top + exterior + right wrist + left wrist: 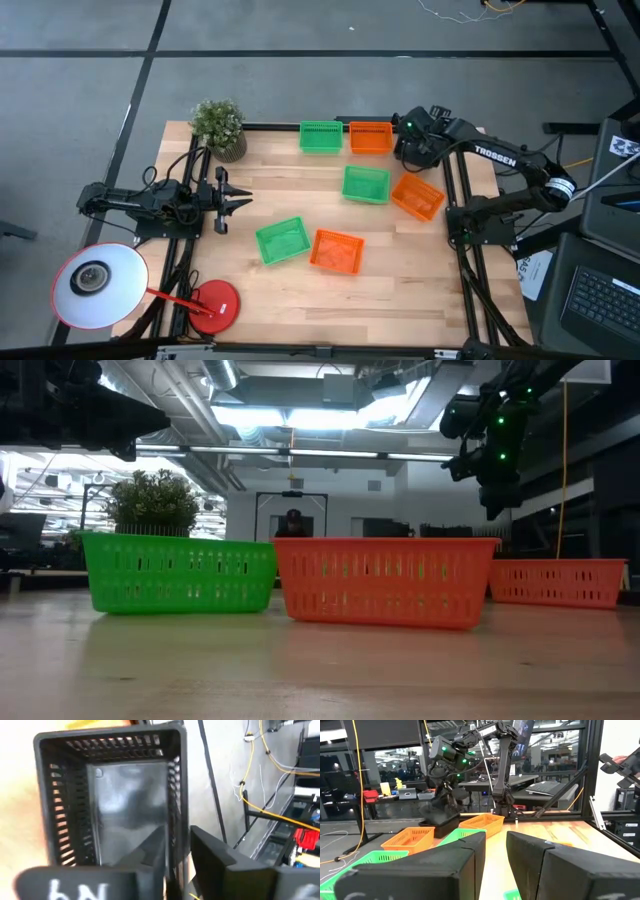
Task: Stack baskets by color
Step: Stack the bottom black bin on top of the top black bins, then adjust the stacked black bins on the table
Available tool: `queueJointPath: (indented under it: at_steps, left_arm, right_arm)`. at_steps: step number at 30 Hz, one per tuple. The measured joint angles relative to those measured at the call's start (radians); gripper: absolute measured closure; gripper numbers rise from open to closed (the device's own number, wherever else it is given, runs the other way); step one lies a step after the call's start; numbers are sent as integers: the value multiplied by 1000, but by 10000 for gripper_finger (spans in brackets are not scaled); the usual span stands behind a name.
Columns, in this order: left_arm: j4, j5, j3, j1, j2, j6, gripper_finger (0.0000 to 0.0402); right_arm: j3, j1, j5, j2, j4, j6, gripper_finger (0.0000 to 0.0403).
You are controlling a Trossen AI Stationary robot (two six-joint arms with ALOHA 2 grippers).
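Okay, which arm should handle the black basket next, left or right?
Right, most likely. The right gripper already hovers above the black basket's wall at the table's far right corner, beside an orange basket. The left gripper hangs open near the potted plant, far across the table.

The right gripper reaches over the tabletop's far right corner, jaws slightly parted. The left gripper waits at the left edge, fingers apart, pointing inward.

Three green baskets and three orange baskets lay scattered, upright and separate, on the table. A black basket sat at the far right corner.
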Motion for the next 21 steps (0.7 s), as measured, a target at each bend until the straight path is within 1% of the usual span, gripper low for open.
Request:
queueJointPath:
  at_steps: [3, 6, 9, 12, 14, 17, 21]
  left_arm:
    - [0, 0, 0, 0, 0, 0, 329]
    - [0, 0, 0, 0, 0, 0, 329]
    - [0, 0, 0, 0, 0, 0, 329]
    - [0, 0, 0, 0, 0, 0, 329]
    - [0, 0, 0, 0, 0, 0, 329]
    - [0, 0, 0, 0, 0, 0, 329]
    - [0, 0, 0, 0, 0, 0, 329]
  right_arm:
    - [0, -9, 0, 0, 27, 1, 265]
    - [0, -10, 2, 0, 65, 2, 242]
    - [1, -3, 2, 0, 86, 21, 234]
    - [17, 21, -16, 0, 37, 151, 233]
    - [39, 41, -99, 0, -42, 265, 232]
    - [52, 63, -270, 0, -164, 411, 232]
    - [53, 78, -429, 0, -334, 576, 232]
